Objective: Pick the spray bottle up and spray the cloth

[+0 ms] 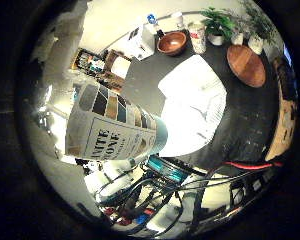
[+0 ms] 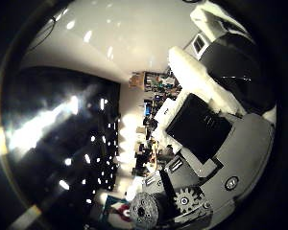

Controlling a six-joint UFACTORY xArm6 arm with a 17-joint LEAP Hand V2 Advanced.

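The bottle [image 1: 115,127] is filling much of the little-finger view, so it is sitting close against the palm and raised clear of the desk [image 1: 250,110]. Its teal bottom end is pointing toward the white cloth [image 1: 195,107], which is lying flat on the dark desk. The hand [image 2: 216,120] is showing white and black parts beside the palm in the thumb view, but how far the fingers are curling round the bottle cannot be told. A wooden bowl [image 1: 172,42] is standing near the desk's far edge, well apart from the cloth
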